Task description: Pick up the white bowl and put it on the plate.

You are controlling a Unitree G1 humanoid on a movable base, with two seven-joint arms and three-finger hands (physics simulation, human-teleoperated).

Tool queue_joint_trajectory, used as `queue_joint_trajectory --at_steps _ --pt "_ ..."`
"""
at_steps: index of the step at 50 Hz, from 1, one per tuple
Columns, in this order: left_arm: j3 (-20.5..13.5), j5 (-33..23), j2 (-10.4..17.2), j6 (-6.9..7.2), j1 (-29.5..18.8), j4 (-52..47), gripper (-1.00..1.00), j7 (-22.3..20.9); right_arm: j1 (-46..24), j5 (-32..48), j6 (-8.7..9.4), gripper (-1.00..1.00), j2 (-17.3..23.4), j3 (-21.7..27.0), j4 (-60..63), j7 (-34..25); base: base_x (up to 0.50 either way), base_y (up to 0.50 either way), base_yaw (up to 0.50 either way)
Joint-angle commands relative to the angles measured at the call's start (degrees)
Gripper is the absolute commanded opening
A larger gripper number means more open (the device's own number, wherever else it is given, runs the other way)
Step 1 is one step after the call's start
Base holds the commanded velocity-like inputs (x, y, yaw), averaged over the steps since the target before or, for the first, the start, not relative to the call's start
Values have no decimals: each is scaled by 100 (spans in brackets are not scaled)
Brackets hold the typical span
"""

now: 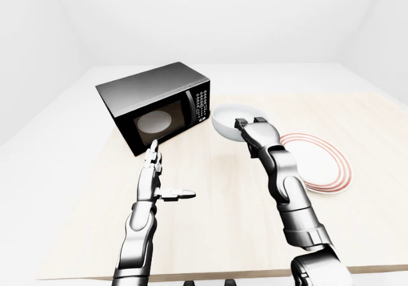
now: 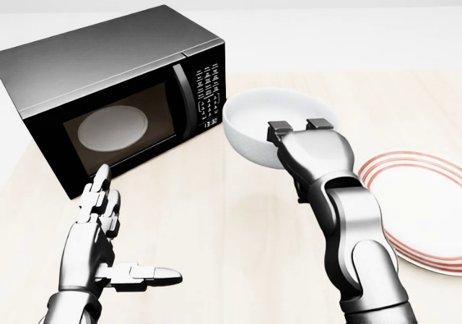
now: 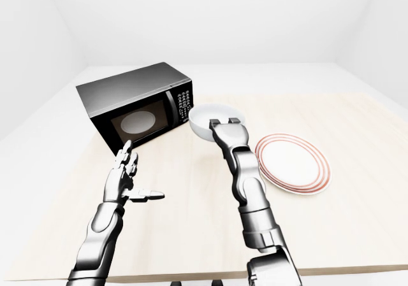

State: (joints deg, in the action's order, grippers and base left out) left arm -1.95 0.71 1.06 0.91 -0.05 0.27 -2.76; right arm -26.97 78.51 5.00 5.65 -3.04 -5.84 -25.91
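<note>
White bowl (image 2: 254, 118) in right hand (image 2: 309, 154), beside plate (image 2: 422, 208).

Bare tabletop (image 2: 238, 223) lies open between the two arms in the head view, a clear lane running toward 12 o'clock. The microwave (image 2: 108, 86) blocks the 10 o'clock side, its control-panel side just beside the white bowl (image 2: 253, 122) held in the right hand (image 2: 310, 151). Toward 3 o'clock, open wood separates bowl from plate (image 2: 419, 208). The left hand (image 2: 97, 244), fingers spread, occupies the 7 o'clock corner.
</note>
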Motion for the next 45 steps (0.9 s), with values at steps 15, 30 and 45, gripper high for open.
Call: queue_joint_trajectory --at_steps 15,30,45 --pt "-8 -12 5 3 -20 31 100 33 -381 -199 0 -100 515 308 -837 1326 0 0 0" --pt "-9 -10 4 2 -20 31 100 35 -268 -412 0 -100 854 534 -1059 1628 0 0 0" --pt "-8 -10 5 4 -20 31 100 36 -167 -586 0 -100 1096 679 -1181 1670 0 0 0"
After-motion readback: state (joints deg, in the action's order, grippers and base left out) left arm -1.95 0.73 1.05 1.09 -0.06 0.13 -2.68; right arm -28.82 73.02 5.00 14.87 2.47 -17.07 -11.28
